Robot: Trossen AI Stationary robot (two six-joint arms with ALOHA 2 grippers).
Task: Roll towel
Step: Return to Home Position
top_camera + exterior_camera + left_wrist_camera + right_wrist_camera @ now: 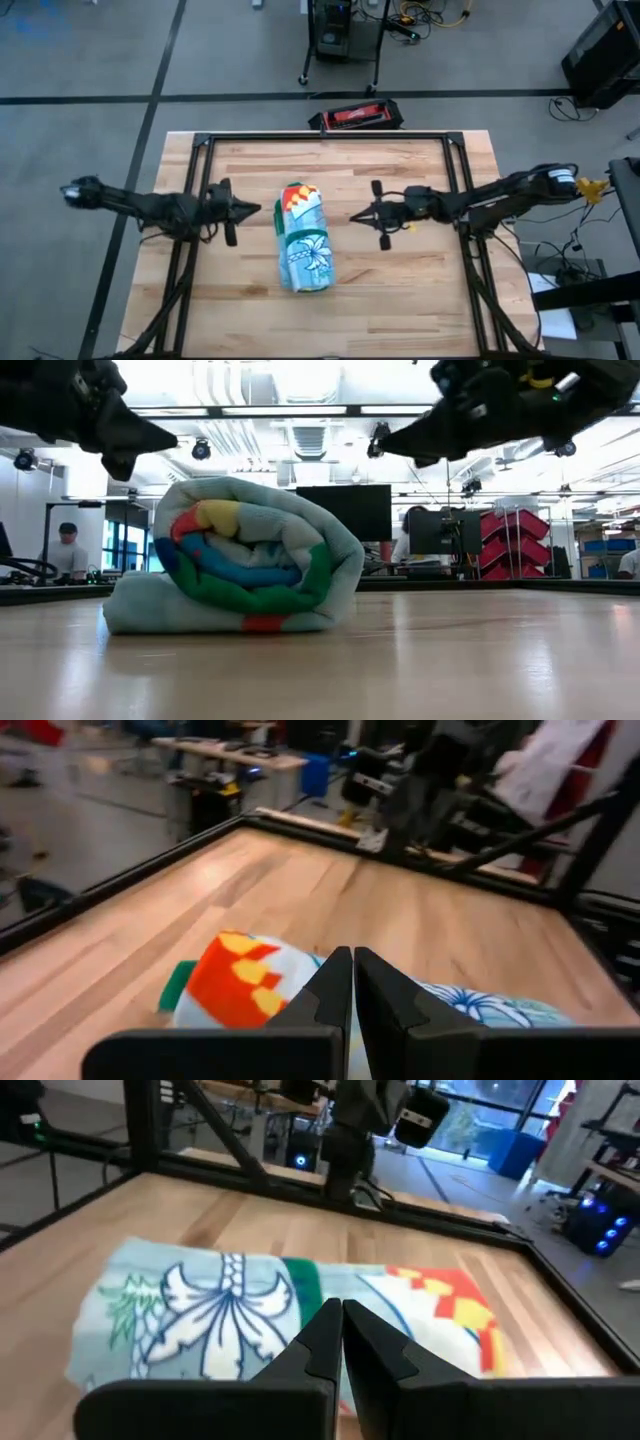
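The left jaws are pressed together with nothing between them. Their tips point at the rolled towel from its left side, close to it but not touching. The right jaws are likewise closed and empty, and they point at the roll from its right side with a slightly wider gap. In the low view both pairs hang above the worktop, higher than the top of the roll.

The large soft towel [303,240] has a pale blue ground and a green border, and is printed with palm trees and red, orange and yellow patches. It lies as a thick roll near the middle of the pale wooden worktop [400,290], between the two dark arms. Its open end shows a spiral of yellow, red, blue and green layers [240,560].

The left arm [150,205] and the right arm [490,200] stretch in from opposite sides. A black metal frame [330,137] edges the worktop. A red and black case [355,117] lies on the grey floor beyond it.
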